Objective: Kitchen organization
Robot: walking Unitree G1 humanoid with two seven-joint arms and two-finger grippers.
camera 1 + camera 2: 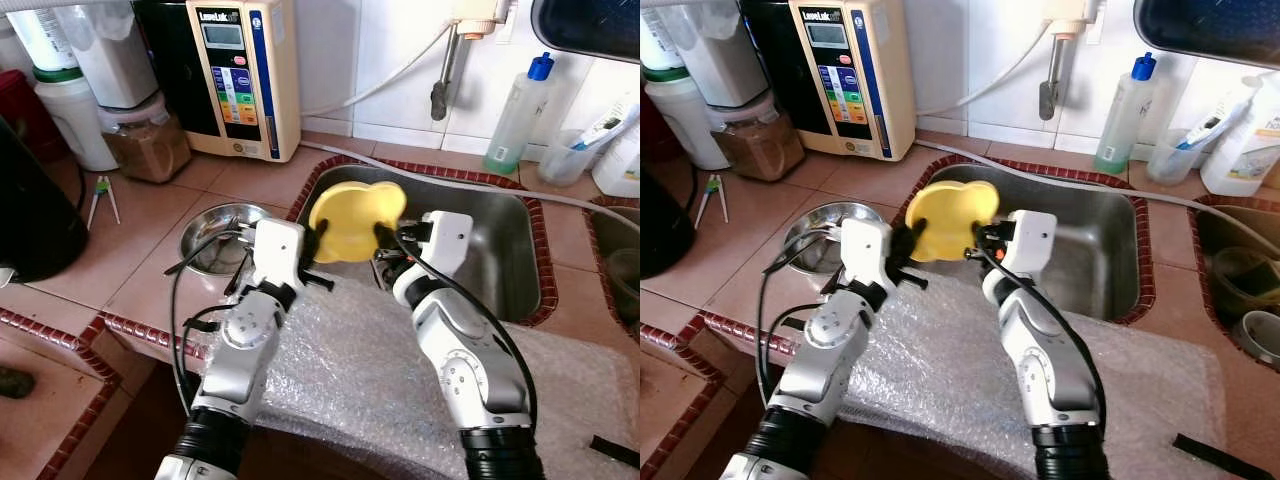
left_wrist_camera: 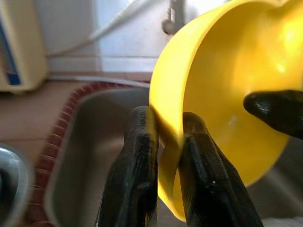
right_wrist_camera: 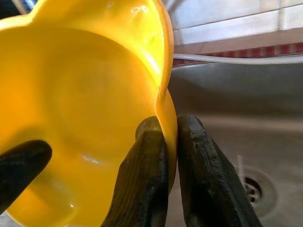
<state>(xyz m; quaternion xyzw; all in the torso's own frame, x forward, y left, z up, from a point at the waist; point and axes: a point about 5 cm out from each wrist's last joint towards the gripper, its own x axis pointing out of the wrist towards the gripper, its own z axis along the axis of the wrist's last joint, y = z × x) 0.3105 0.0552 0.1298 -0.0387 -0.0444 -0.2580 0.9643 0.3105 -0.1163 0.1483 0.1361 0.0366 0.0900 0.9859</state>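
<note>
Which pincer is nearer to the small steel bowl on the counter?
The left pincer. It grips the yellow bowl's rim just beside the steel bowl; the right pincer grips the opposite rim, over the sink.

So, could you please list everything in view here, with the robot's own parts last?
Bowl: one, yellow, held tilted over the sink, rim pinched from both sides.
Sink: two basins, steel, set in the tiled counter.
Steel bowl: one, silver, on the counter left of the sink.
Bubble wrap: one sheet, clear, over the counter's front edge.
Water unit: one, cream, against the wall.
Jars: several, white and clear, back left.
Bottle: one, clear with blue cap, behind the sink.
Left gripper: black fingers shut on the bowl.
Right gripper: black fingers shut on the bowl.
</note>
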